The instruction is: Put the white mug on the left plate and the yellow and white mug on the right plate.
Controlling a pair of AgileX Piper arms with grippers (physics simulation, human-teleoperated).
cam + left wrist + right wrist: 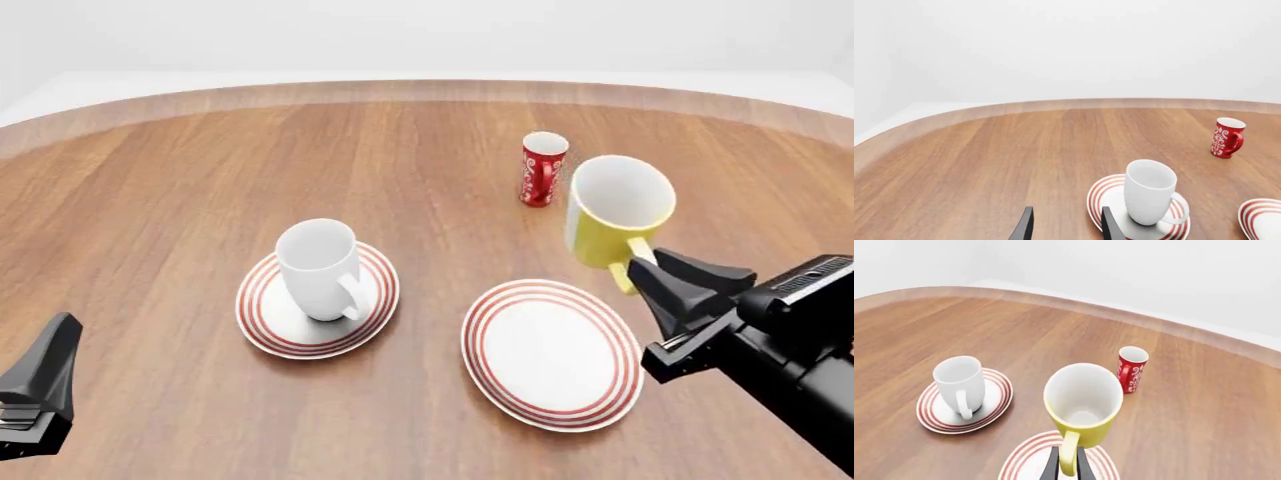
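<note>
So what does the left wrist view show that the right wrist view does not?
Only the left wrist view shows the left gripper, open and holding nothing. Only the right wrist view shows the yellow and white mug, held by its handle in the right gripper above the right plate. Both show the white mug standing on the left plate, and the red mug on the table.

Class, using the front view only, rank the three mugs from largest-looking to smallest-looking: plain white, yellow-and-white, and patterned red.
1. Yellow and white mug, though it is lifted nearer the camera, so its lead is unsure.
2. Plain white mug, close behind.
3. Slim red patterned mug, clearly smallest, also farthest.
</note>
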